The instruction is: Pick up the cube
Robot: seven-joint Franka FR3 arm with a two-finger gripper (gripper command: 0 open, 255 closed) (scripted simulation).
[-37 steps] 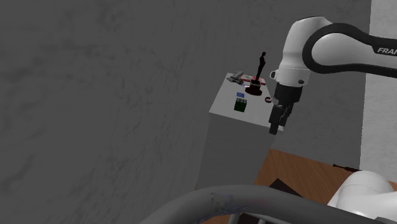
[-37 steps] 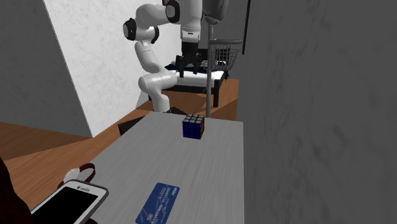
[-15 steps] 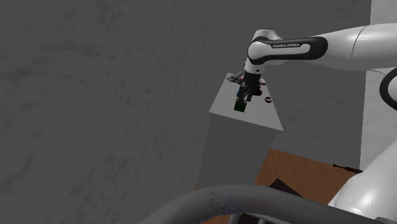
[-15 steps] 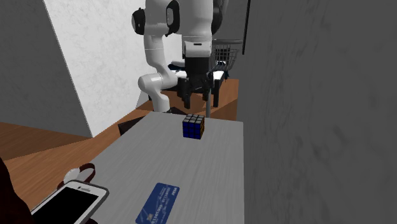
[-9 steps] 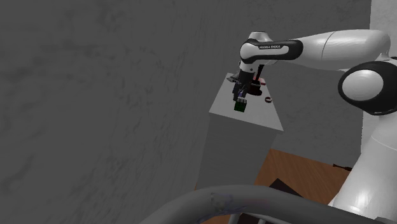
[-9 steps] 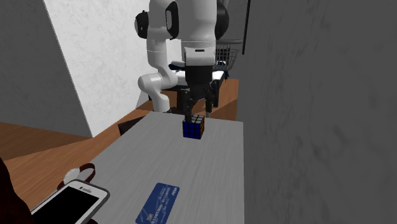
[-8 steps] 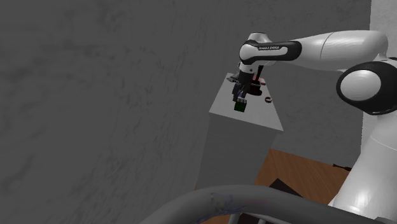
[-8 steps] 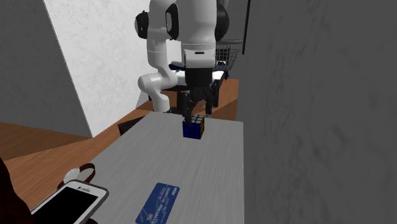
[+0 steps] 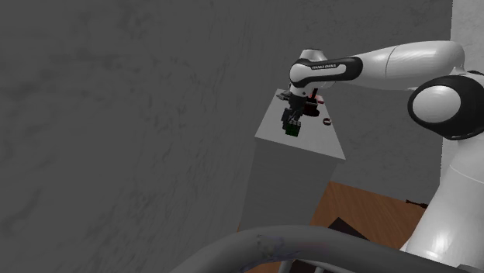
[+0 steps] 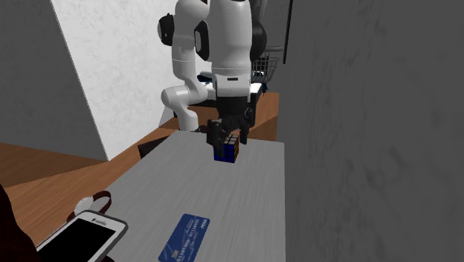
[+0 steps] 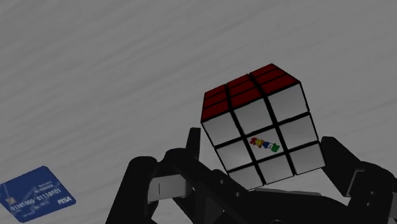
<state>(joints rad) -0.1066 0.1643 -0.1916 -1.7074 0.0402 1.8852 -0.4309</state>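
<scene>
Fingers (image 11: 347,168), black, stand apart on either side of the Rubik's cube (image 11: 257,127), close to it but, as far as can be judged, not yet pressing. The cube sits flat on the grey surface (image 11: 95,76), near the edge that faces the white arm (image 10: 227,45). Its white logo face points up and a red face points sideways; being a cube, it has no long axis. Its sides lie skewed to the fingers, so closing may twist it, let it slip free, or nudge it toward that edge.
</scene>
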